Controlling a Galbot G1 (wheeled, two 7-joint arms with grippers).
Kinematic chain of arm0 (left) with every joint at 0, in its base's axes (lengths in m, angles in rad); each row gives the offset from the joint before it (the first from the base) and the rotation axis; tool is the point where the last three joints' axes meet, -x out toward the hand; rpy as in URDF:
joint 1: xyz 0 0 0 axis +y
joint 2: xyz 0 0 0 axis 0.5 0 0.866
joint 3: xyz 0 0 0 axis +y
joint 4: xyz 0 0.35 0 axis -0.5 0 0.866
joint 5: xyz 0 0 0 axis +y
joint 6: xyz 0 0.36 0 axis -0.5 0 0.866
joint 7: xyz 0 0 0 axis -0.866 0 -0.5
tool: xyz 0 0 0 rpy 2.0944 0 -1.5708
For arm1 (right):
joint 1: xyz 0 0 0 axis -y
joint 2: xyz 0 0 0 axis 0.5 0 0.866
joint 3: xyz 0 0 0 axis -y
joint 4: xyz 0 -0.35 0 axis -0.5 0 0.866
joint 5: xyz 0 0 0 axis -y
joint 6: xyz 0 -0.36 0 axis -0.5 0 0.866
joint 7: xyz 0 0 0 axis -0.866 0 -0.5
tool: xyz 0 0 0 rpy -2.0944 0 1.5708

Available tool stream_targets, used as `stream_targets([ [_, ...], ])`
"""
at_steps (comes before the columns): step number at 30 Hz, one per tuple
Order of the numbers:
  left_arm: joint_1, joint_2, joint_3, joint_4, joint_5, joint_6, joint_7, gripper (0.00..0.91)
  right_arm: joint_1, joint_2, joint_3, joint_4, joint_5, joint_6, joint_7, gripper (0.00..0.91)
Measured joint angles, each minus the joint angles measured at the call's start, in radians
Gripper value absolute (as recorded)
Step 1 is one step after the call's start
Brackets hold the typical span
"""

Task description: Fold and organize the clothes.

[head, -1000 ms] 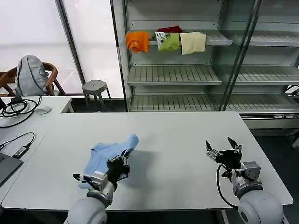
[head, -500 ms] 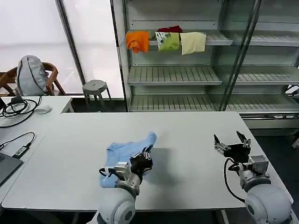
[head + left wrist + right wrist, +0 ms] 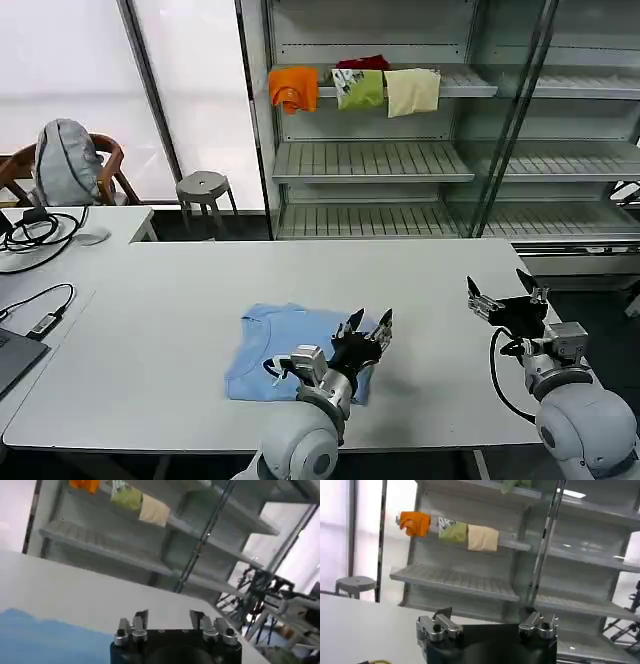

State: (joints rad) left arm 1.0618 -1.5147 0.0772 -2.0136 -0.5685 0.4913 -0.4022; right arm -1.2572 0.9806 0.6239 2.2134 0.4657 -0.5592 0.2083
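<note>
The left gripper [image 3: 366,322] hangs with its jaws spread and nothing between them, just over the right-hand edge of the light blue T-shirt [image 3: 285,350], which now lies flat as a compact, roughly square bundle on the white table [image 3: 160,300] near the front edge. A second ago this gripper was pinching a raised fold of the shirt and carrying it across to the right; the cloth has since been let go and has settled, so this fold looks completed and what remains is probably smoothing or a final tidy. The right gripper [image 3: 506,302] waits with its fingers apart, off to the right above the table, well away from the shirt, and has drifted a little further right. The shirt's near edge sits close to the table's front rim, so any tug toward the robot risks dragging it off. Bare tabletop lies behind and to both sides, giving plenty of room to reposition.
</note>
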Motion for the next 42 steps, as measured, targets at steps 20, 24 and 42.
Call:
stream_targets([
  [20,0.112,0.309,-0.546,0.034,0.264,-0.318,0.403,0.907,0.065,0.102,-0.095,-0.094,-0.142,0.137,-0.043,0.907],
  [24,0.133,0.331,-0.613,0.045,0.295,-0.37,0.451,0.907,0.07,0.123,-0.114,-0.115,-0.163,0.167,-0.043,0.907],
  [42,0.164,0.355,-0.755,0.106,0.386,-0.502,0.542,0.907,0.07,0.173,-0.176,-0.183,-0.22,0.261,-0.058,0.907],
])
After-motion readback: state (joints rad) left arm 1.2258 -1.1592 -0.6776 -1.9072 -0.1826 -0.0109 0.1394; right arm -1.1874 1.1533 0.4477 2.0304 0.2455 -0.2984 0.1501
